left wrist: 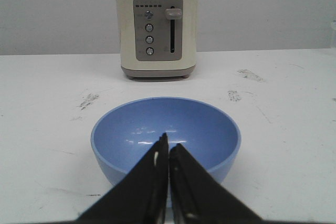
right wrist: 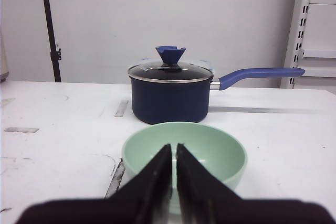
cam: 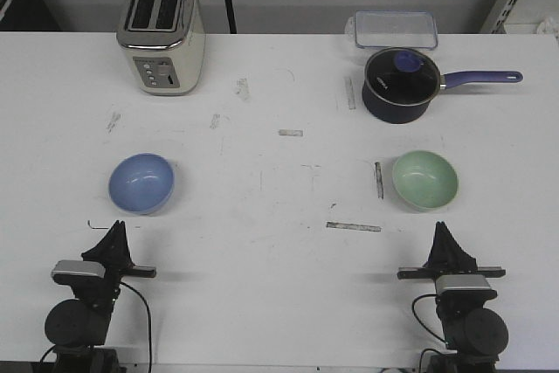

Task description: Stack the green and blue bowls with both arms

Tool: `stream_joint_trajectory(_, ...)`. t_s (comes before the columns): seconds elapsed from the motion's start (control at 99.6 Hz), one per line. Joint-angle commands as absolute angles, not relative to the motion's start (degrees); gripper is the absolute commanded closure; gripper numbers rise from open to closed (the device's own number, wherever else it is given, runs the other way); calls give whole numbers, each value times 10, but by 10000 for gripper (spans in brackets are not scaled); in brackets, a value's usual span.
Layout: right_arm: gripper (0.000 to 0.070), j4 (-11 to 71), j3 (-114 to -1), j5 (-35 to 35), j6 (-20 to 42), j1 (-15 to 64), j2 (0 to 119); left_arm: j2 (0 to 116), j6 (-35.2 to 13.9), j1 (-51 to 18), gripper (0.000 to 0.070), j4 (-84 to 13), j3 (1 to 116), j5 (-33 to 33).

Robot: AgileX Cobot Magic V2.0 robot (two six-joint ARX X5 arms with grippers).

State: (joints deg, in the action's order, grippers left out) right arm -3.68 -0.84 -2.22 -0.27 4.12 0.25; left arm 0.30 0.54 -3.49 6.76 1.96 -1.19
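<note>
1. Nothing is stacked yet: the blue bowl [cam: 141, 183] sits at the table's left, the green bowl [cam: 424, 180] well apart at the right.
2. The left gripper [cam: 115, 231] and right gripper [cam: 441, 233] are both pinched closed, empty, just short of their bowls.
3. Every grasp and lift remains.

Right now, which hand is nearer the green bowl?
Right. The right hand sits just in front of the green bowl, shut and not touching; the left hand is across the table by the blue bowl.
</note>
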Motion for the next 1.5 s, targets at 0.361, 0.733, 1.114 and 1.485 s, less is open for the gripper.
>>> stream_joint_trajectory(0.361,693,-42,-10,-24,-9,42,1,2,4,-34,698,74,7,-11)
stream_joint_trajectory(0.733,693,40,-92,-24,-9,42,65,2,4,-34,698,74,7,-11)
stream_joint_trajectory(1.114,693,93,-205,-9,31,42,266,2,4,-34,698,74,7,-11)
stream_joint_trajectory(1.485,694,259,-364,-14,134,42,433,2,4,-34,698,74,7,-11)
